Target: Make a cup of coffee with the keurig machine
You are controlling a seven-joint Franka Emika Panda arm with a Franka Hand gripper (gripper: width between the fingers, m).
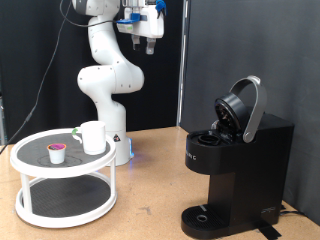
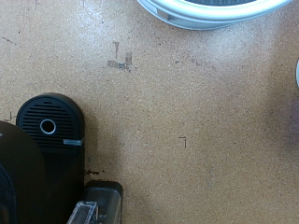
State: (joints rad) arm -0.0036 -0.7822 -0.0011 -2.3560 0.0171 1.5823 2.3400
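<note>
The black keurig machine [image 1: 235, 160] stands at the exterior view's right with its rounded lid [image 1: 243, 107] swung open. Its round drip base [image 1: 205, 217] holds nothing. The white cup [image 1: 94, 137] sits on the top tier of a white round stand [image 1: 30, 151] at the left, beside a small dark-topped pod with a reddish rim [image 1: 58, 152]. My gripper [image 1: 149, 44] hangs high above the table, near the top middle, apart from all of them. In the wrist view the machine's drip base [image 2: 50, 119] shows from above, and the gripper's fingers do not show.
The stand has a lower tier [image 1: 60, 198] near the table's front left edge. The robot's white base [image 1: 115, 140] stands just behind it. A black backdrop covers the rear. The stand's rim [image 2: 210, 13] also shows in the wrist view over brown tabletop [image 2: 187, 103].
</note>
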